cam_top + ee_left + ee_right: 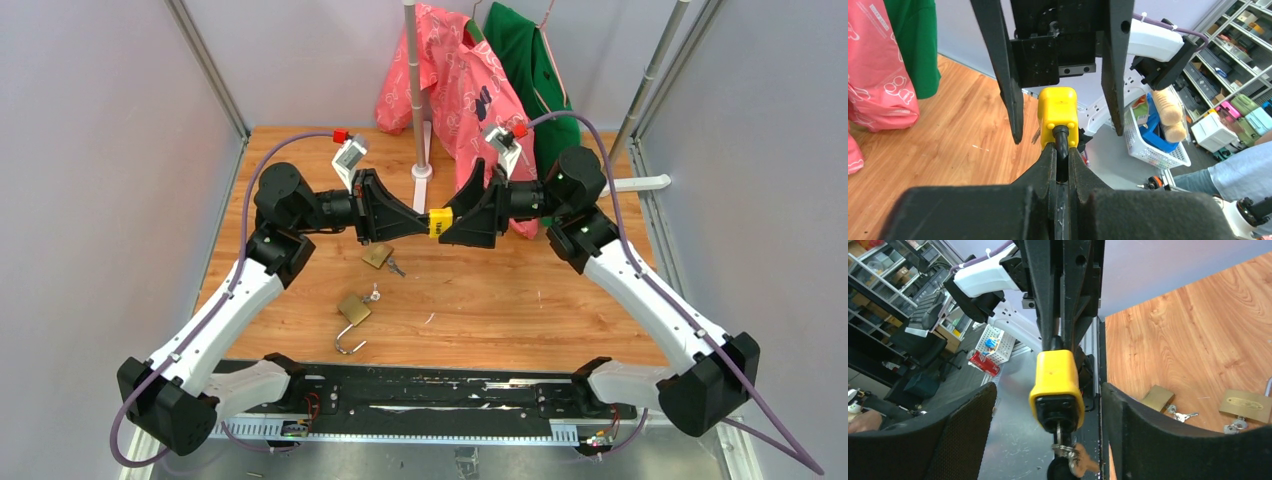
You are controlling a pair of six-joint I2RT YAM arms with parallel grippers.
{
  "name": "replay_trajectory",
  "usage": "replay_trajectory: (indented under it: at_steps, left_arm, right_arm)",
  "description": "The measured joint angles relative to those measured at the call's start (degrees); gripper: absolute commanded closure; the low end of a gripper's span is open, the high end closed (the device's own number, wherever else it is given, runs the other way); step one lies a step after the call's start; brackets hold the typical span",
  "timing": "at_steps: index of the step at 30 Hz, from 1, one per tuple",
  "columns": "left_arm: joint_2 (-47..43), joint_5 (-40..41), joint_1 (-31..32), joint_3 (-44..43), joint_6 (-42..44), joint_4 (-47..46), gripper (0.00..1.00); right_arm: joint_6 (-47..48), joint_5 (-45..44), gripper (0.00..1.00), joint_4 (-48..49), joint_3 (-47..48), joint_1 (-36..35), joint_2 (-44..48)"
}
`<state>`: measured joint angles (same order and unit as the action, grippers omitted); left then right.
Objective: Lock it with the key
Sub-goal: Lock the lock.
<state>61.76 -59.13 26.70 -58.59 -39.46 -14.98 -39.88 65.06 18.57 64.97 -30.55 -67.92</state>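
Note:
A yellow padlock (439,221) hangs in the air between my two grippers, above the wooden table. My left gripper (422,221) is shut on the padlock's black shackle (1062,142), as the left wrist view (1062,156) shows. The yellow body (1058,112) points away from it. My right gripper (1048,440) is open, with one finger (948,440) on each side of the padlock body (1057,382), not touching it. A key (1058,432) sits in the keyhole at the padlock's end, with a key ring (1070,452) dangling from it.
Two brass padlocks lie on the table below: one (376,255) with keys (396,267) beside it, another (353,308) with its shackle (350,345) open. A clothes rack pole (415,90) stands behind, with a pink shirt (460,90) and a green garment (525,60).

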Motion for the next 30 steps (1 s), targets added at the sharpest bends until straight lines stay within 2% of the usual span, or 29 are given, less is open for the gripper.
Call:
replay_trajectory:
  at_steps: [4, 6, 7, 16, 24, 27, 30]
  left_arm:
    - [0.0, -0.02, 0.0, -0.13, 0.0, -0.09, 1.0]
    - [0.0, 0.09, -0.02, -0.13, -0.09, 0.09, 1.0]
    - [0.0, 0.2, -0.13, -0.13, -0.57, 0.28, 1.0]
    - [0.0, 0.31, -0.37, -0.13, -0.9, 0.11, 1.0]
    - [1.44, -0.17, -0.37, -0.81, -1.29, 0.04, 1.0]
    - [1.73, -0.22, -0.37, -0.9, -1.27, 0.0, 1.0]
    - [1.73, -0.2, -0.72, -1.16, -1.29, -0.2, 1.0]
  right_arm:
    - [-2.12, -0.04, 0.69, 3.1, -0.7, -0.61, -1.9]
    - [-3.34, 0.2, 0.93, 4.79, -1.22, -0.61, -2.54]
    - [-3.69, 0.11, 1.0, 5.46, -1.29, -0.61, -2.75]
    - [-3.37, -1.4, 1.0, 7.15, -2.36, -0.92, -2.27]
    - [8.55, -6.27, 1.0, -5.16, -0.52, -1.68, 0.5]
    - [7.72, -6.25, 1.0, -3.85, -0.7, -1.68, 0.22]
    - [3.93, -5.99, 1.0, 1.79, -1.86, -1.68, -0.68]
